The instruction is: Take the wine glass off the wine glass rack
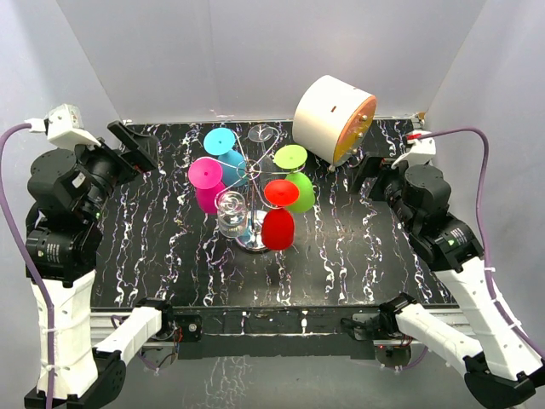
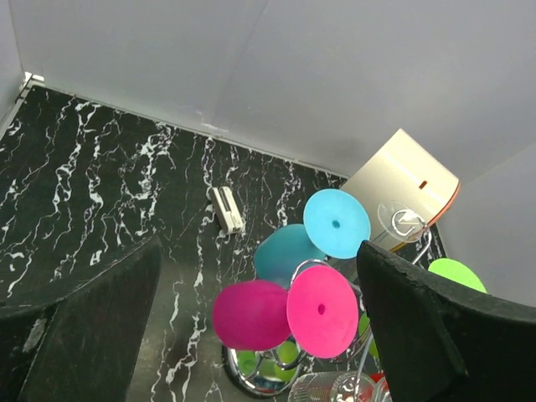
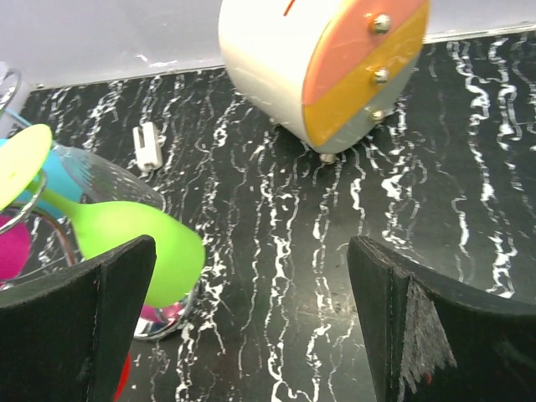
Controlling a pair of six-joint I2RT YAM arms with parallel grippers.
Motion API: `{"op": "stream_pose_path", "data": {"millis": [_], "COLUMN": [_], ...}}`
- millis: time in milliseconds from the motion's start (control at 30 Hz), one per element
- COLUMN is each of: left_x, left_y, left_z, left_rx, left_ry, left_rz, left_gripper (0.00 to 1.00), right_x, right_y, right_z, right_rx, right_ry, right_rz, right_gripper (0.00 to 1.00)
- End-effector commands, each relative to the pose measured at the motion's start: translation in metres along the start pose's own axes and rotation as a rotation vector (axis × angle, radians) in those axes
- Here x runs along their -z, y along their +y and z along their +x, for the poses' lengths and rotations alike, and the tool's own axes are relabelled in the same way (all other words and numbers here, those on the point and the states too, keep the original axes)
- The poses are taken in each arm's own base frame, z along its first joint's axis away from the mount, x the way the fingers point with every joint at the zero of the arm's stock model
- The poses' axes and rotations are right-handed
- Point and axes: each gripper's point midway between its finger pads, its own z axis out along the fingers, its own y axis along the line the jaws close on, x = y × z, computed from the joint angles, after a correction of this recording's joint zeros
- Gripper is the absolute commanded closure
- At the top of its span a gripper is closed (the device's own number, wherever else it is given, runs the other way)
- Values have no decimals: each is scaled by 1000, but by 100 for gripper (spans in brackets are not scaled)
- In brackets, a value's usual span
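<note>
The silver wire wine glass rack (image 1: 249, 175) stands mid-table on a round shiny base (image 1: 247, 242). Glasses hang upside down from its arms: pink (image 1: 206, 183), teal (image 1: 228, 156), green (image 1: 297, 181), red (image 1: 278, 218), and clear ones (image 1: 231, 211) (image 1: 263, 133). In the left wrist view the pink glass (image 2: 285, 311) and teal glass (image 2: 314, 239) lie between my open fingers. My left gripper (image 1: 132, 145) is open, left of the rack. My right gripper (image 1: 368, 170) is open, right of the rack; its view shows the green glass (image 3: 126, 239).
A white drum with an orange face (image 1: 335, 118) lies at the back right, near the right gripper. A small white clip (image 2: 226, 209) lies on the black marbled table (image 1: 170, 256) behind the rack. Grey walls enclose the table.
</note>
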Motion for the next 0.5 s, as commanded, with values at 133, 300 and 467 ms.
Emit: {"op": "stream_pose_path", "data": {"millis": [133,300,467], "left_x": [-2,-2,3], "left_y": [3,-4,-12], "left_z": [30,61,81], "left_rx": [-45,-46,-28], "left_ry": [156,307,399], "left_rz": [-2,56,118], "left_gripper": [1,1,1], "right_x": [-11,-20,-28], "right_y": [45,62,73], "right_z": [-27,-34,-35], "right_rx": [-95,-115,-117], "right_ry": [-102,-118,-122], "right_rz": [-216,-286,-330], "right_gripper": [2,2,2]}}
